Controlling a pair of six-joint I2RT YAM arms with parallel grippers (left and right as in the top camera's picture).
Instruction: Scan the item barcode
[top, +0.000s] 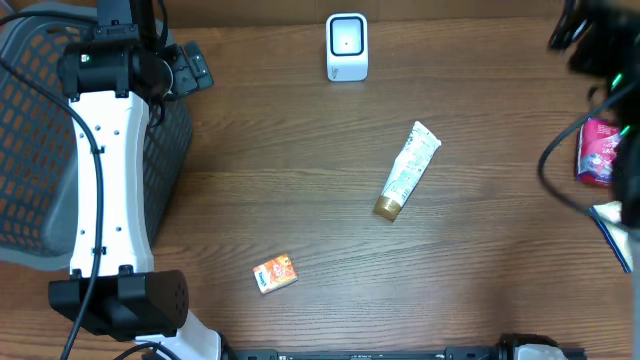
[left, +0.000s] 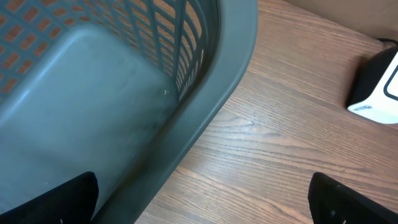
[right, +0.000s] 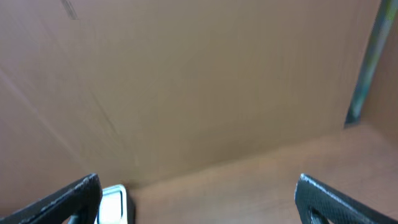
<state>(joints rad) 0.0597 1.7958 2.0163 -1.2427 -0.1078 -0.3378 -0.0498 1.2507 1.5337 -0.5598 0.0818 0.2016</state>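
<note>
The white barcode scanner stands at the back middle of the table. It also shows at the right edge of the left wrist view as the scanner and low left in the right wrist view as the scanner. A white tube with a gold cap lies mid-table. A small orange box lies nearer the front. My left gripper hangs open over the basket's rim, far from both items. My right gripper is open and empty at the far right, facing a brown wall.
A grey mesh basket fills the left side, and its rim runs under the left gripper. A pink packet and a blue-and-white item sit at the right edge, partly behind the right arm's cables.
</note>
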